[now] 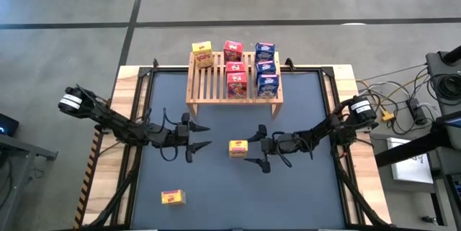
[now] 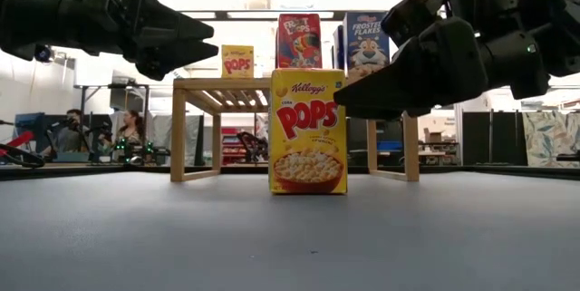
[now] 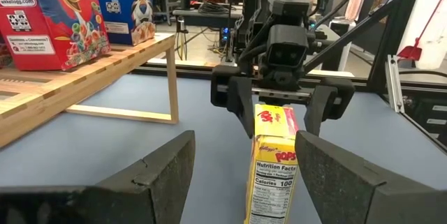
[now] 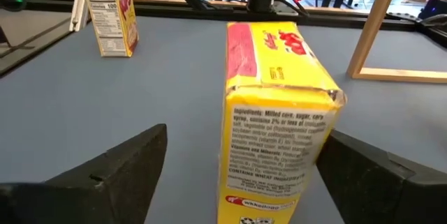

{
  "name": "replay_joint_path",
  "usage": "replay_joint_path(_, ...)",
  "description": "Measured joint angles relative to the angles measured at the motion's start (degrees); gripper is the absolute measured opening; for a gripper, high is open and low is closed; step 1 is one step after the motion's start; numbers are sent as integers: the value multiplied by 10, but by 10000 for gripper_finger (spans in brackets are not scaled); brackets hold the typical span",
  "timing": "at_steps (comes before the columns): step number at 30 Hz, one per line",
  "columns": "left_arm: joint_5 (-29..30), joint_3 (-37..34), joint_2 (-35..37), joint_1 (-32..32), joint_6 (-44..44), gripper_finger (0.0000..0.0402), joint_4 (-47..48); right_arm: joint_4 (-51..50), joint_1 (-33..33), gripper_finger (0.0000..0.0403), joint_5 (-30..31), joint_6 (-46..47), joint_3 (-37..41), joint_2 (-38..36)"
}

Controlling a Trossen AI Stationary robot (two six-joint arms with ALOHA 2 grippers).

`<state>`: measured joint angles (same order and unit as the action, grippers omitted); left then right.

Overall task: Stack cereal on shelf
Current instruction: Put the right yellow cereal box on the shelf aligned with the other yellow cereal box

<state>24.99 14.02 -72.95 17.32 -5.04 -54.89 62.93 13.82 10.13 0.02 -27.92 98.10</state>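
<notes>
Yellow box (image 1: pixel 238 148) stands mid-table from above, just off my right gripper (image 1: pixel 258 152), whose fingers are spread; my left gripper (image 1: pixel 202 136) waits nearby, also spread. Another yellow box (image 1: pixel 172 198) lies near the front edge. Seven boxes sit on the shelf (image 1: pixel 209 83). At table level, the box (image 2: pixel 308 130) stands upright before the shelf (image 2: pixel 201 92). Through the right wrist, it (image 4: pixel 279 119) sits between my open fingers (image 4: pixel 105 175), untouched.

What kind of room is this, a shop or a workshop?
Likely a robotics lab or workshop, not a shop. Two robot arms work at a dark table, cables trail on the bare floor beside it, and a person sits at cluttered benches behind.
</notes>
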Motion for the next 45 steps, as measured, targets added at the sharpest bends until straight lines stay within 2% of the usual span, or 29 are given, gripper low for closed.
replay_joint_path(13,0,0,0,0,0,231,0,0,0,251,0,2,0,0)
replay_joint_path(45,0,1,0,0,-7,231,0,-10,0,163,-2,0,1,-33)
